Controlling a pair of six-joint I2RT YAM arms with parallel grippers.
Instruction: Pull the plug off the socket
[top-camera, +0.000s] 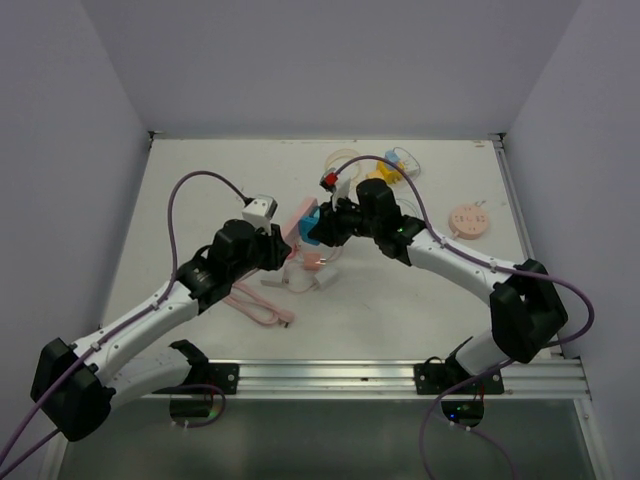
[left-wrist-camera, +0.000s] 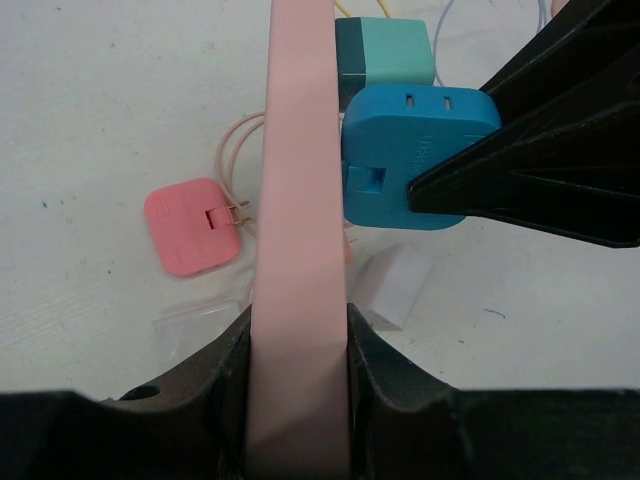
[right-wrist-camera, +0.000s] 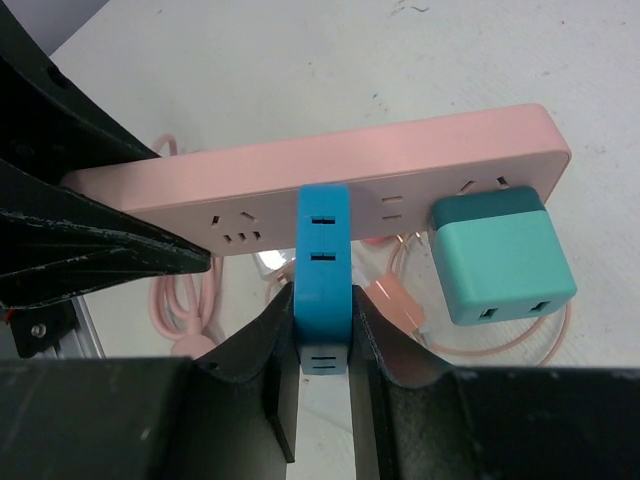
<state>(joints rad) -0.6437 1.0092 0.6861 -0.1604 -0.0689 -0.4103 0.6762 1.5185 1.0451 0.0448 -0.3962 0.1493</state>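
the blue plug (right-wrist-camera: 325, 225) sits seated in the pink power strip (right-wrist-camera: 330, 170), in a socket near the strip's middle, with no gap visible between plug body and strip face. your right gripper (right-wrist-camera: 325, 312) is clamped on it, one finger flat on each side of the plug, gripping its outer half rather than close to the strip. your left gripper (left-wrist-camera: 298, 340) is closed around one end of the strip, which looks to be held up off the table.

watch three things. the left hand holds only the strip's end, so a hard pull at the middle could lever the strip round in those jaws or drag it out of them. a pull that isn't straight away from the strip face would likely bind the prongs, and the smooth plug could then slide out from between the right fingers. a teal adapter (right-wrist-camera: 500, 260) sits plugged in just beside the blue one, so a sideways wobble could knock it. a loose pink adapter (left-wrist-camera: 192, 228) lies on the table below.
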